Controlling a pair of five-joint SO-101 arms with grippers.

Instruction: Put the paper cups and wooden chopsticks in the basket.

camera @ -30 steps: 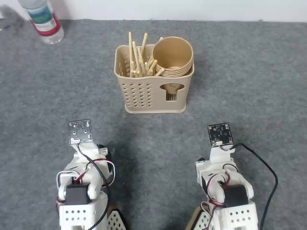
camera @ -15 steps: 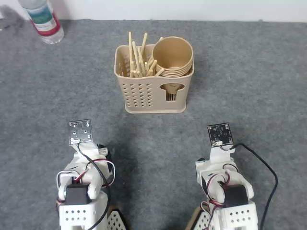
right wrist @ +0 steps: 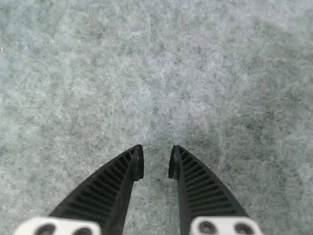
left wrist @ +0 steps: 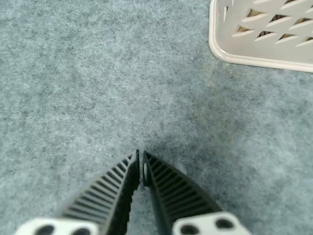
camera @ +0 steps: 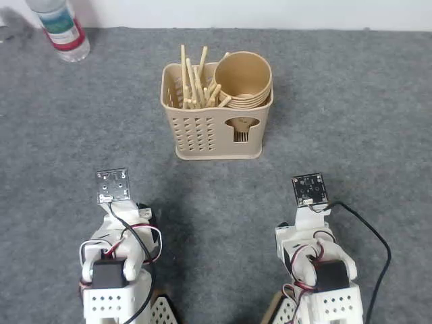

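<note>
When looked at from above, seems already finished: find the paper cups point(camera: 244, 79) nested in one stack in the right half of the basket point(camera: 217, 135), and the wooden chopsticks point(camera: 194, 81) standing in the left half, leaning in several directions and reaching well above the rim. Note the left arm point(camera: 115, 260) and the right arm point(camera: 317, 270) low at the near edge of the desk point(camera: 378, 135), well apart from the basket. Note the left jaws closed tip against tip, with nothing held, and the right jaws a little apart, with a narrow gap and nothing in it.

Beware of the chopsticks: loose and high over the rim, so probably quick to fall out if bumped by an arm going forward. Beware also of the basket itself: probably light, so easy to push or tip with one careless touch on its wall. Watch the black cable point(camera: 379, 236) looping beside the right arm; could catch during a swing.

Underneath, grey felt-like cloth point(camera: 67, 135) over the whole desk, soft and a little rough, probably good against sliding. At the back, a strip of white wall point(camera: 270, 12), and in the far left corner a plastic bottle point(camera: 59, 23), well apart from everything else.
</note>
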